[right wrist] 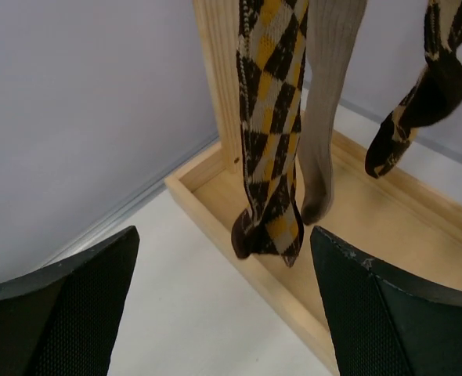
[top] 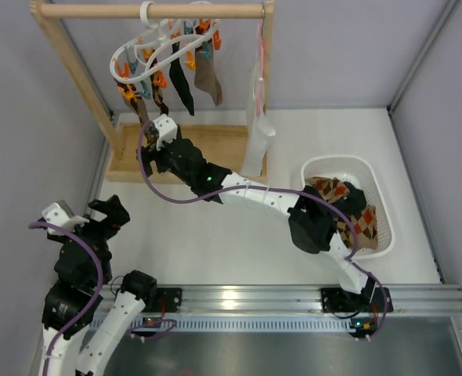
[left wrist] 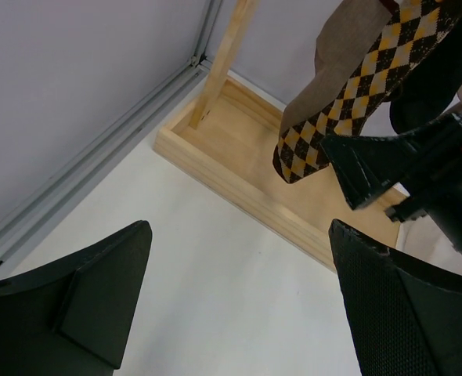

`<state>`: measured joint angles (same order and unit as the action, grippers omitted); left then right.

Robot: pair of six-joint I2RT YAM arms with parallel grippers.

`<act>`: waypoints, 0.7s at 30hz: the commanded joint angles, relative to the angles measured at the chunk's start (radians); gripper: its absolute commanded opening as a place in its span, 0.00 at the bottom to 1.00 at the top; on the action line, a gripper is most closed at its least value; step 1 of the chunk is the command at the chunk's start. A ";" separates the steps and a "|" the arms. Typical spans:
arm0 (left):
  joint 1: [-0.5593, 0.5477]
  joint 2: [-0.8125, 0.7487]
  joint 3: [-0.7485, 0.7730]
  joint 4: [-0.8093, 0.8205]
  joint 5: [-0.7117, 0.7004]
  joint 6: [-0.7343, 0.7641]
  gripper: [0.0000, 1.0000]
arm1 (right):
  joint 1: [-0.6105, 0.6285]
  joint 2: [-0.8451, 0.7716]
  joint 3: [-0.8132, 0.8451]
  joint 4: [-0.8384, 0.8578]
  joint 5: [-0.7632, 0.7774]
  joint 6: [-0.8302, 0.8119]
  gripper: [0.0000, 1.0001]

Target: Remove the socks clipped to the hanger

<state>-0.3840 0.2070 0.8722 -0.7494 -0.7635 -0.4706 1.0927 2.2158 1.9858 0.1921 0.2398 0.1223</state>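
Several socks point(top: 182, 84) hang clipped on the hanger point(top: 149, 48), which hooks over the wooden rail point(top: 98, 10): checked ones on the left, black and brown further right. Right fingers point(right wrist: 66, 305) spread wide, gripping nothing; the toe of one checked sock point(right wrist: 268, 157) hangs ahead between them, apparently not touching. A plain brown sock point(right wrist: 325, 117) hangs just beside it, over the wooden base point(right wrist: 388, 235). Left fingers point(left wrist: 82, 305) fully spread, empty, high over the table point(top: 239, 235) near the base's left corner. More checked socks point(top: 334, 190) lie in the white basket point(top: 325, 161) on the right. White cloth point(top: 258, 137) hangs at the rail's right end.
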 commanded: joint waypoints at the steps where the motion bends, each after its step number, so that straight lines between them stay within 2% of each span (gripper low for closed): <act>1: 0.005 0.005 -0.002 0.051 0.020 0.001 0.98 | -0.008 0.083 0.189 -0.048 0.053 -0.055 0.86; 4: 0.007 0.006 -0.002 0.051 0.030 0.001 0.98 | -0.033 0.177 0.275 -0.045 0.047 -0.046 0.81; 7: 0.005 0.005 -0.001 0.053 0.038 0.001 0.98 | -0.063 0.275 0.424 -0.039 -0.005 -0.033 0.68; 8: 0.005 0.008 -0.001 0.051 0.039 0.001 0.98 | -0.066 0.310 0.445 -0.019 -0.013 -0.038 0.58; 10: 0.005 0.009 -0.001 0.053 0.043 0.001 0.98 | -0.077 0.327 0.465 0.003 -0.025 -0.050 0.44; 11: 0.005 0.008 -0.001 0.053 0.044 0.001 0.98 | -0.079 0.321 0.459 0.018 -0.028 -0.056 0.32; 16: 0.007 0.020 0.001 0.051 0.056 0.000 0.98 | -0.074 0.214 0.247 0.144 -0.037 -0.084 0.07; 21: 0.007 0.054 0.037 0.053 0.119 0.004 0.98 | -0.062 0.053 0.049 0.210 -0.048 -0.095 0.04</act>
<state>-0.3836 0.2199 0.8734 -0.7486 -0.6979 -0.4706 1.0149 2.4310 2.1029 0.2901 0.2146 0.0460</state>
